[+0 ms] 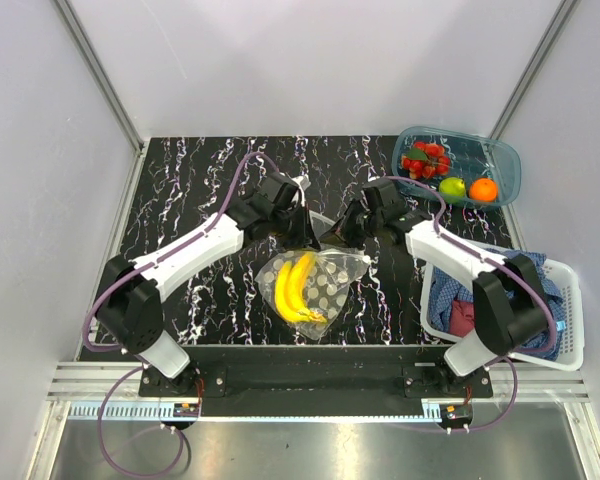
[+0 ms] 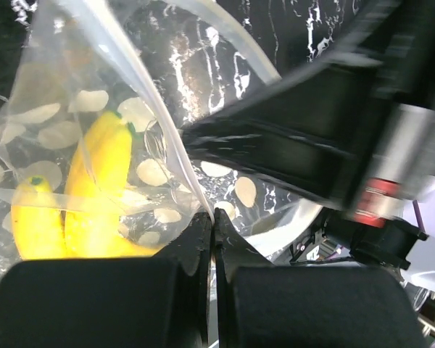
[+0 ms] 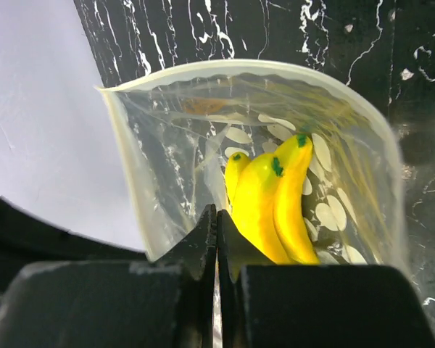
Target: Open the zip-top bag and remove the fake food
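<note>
Top: black white-veined marble table (image 1: 190,190), pale walls w/ metal corner posts round it. Zip-top bag (image 1: 330,283) lies mid-table near front edge, bananas (image 1: 296,288) inside. L gripper (image 1: 302,238) & R gripper (image 1: 337,236) meet at its far rim. Teal tray (image 1: 508,165) back right holds berry cluster (image 1: 425,158), green fruit (image 1: 452,187), orange (image 1: 483,189); white basket (image 1: 570,335) w/ cloths (image 1: 450,285) front right.

L wrist: fingers (image 2: 192,246) pressed together, pinching bag's zip strip.

R wrist: fingers (image 3: 199,243) together, empty, at bag's gaping mouth.
</note>
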Tool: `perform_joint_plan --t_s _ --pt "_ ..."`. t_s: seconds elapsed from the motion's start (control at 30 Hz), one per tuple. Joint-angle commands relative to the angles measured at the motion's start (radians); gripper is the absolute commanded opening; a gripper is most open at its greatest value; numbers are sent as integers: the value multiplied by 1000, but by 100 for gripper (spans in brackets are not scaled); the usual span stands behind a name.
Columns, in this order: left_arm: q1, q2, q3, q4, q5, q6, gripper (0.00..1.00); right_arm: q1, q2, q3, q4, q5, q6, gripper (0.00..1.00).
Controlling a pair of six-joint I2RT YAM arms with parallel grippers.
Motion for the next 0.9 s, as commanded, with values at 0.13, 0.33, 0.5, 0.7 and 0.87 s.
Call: perform_joint_plan --t_s 0.13,0.33,0.5,0.7,0.87 --pt "5 -77 -60 49 -12 -1 0 12 23 49 -67 -15 -72 0" --pt "5 -41 -16 60 43 11 0 26 156 105 -40 -101 -55 18" --pt "-2 -15 21 62 66 19 0 35 232 116 2 -152 -8 29" --pt "-15 5 33 60 80 26 0 50 238 118 9 -175 20 49" --pt "-16 22 61 59 86 34 0 64 224 87 11 -195 51 64"
